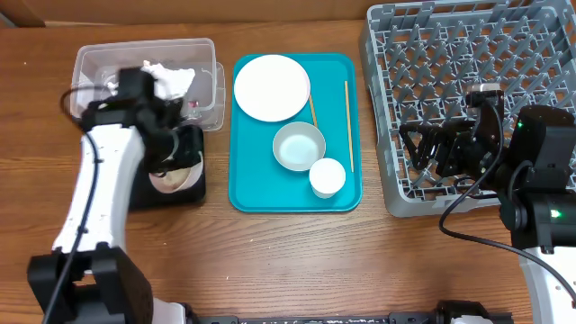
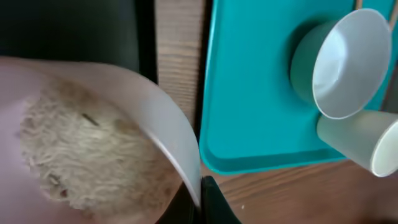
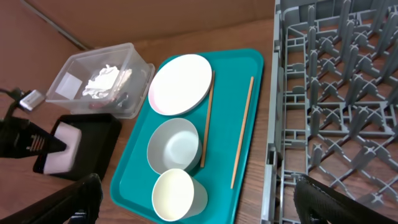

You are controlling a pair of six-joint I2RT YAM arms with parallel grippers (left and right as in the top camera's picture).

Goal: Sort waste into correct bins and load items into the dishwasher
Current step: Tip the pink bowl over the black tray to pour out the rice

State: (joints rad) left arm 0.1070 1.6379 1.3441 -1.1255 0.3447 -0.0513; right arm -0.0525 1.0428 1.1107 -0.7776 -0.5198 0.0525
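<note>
My left gripper (image 1: 183,147) is shut on the rim of the pale pink bowl (image 1: 175,175), held tilted over the black tray (image 1: 148,195). In the left wrist view the fingers (image 2: 200,200) pinch the bowl's rim (image 2: 168,124), and rice (image 2: 81,152) clings inside. The clear tub (image 1: 94,63) holds the white napkin (image 1: 168,76). The teal tray (image 1: 252,189) carries the white plate (image 1: 272,87), silvery bowl (image 1: 299,146), white cup (image 1: 328,176) and two chopsticks (image 1: 347,126). My right gripper (image 1: 432,148) is open and empty over the grey dish rack (image 1: 468,54).
The right wrist view shows the teal tray (image 3: 134,168) with the plate (image 3: 180,84), bowl (image 3: 175,144) and cup (image 3: 177,196) to the left of the rack (image 3: 336,93). Bare wooden table lies in front of the tray and rack.
</note>
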